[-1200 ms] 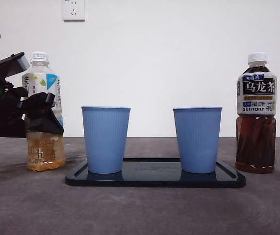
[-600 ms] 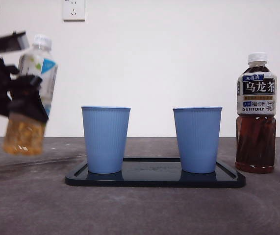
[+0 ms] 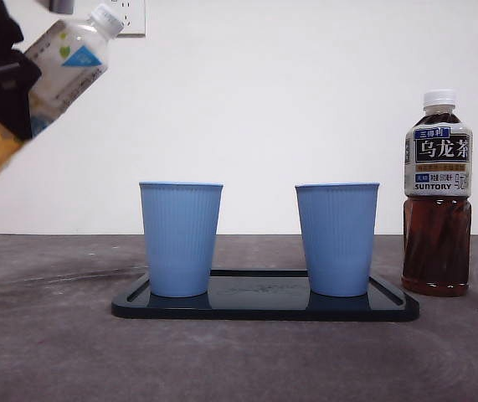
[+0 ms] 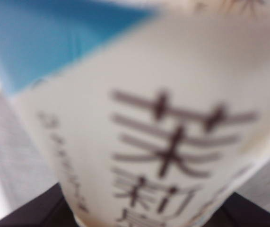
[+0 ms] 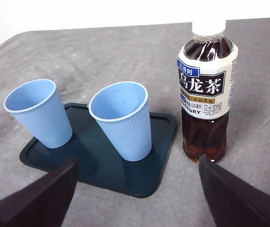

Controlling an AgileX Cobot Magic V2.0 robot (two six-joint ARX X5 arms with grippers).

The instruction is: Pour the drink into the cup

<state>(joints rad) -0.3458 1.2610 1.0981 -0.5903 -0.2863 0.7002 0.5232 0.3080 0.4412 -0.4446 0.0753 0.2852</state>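
Jasmine tea bottle: high at the scene's edge, off the counter, tilted neck-first toward the cups; white cap on.
Left fingers: clamped round the bottle's middle, label filling the wrist view.
Nearest blue cup: upright on the dark tray, well apart from the bottle.
Risk: cap looks closed, so nothing would pour; a fast swing might slip the bottle or knock the light cup.
Right fingers: spread wide, holding nothing, short of the oolong bottle.
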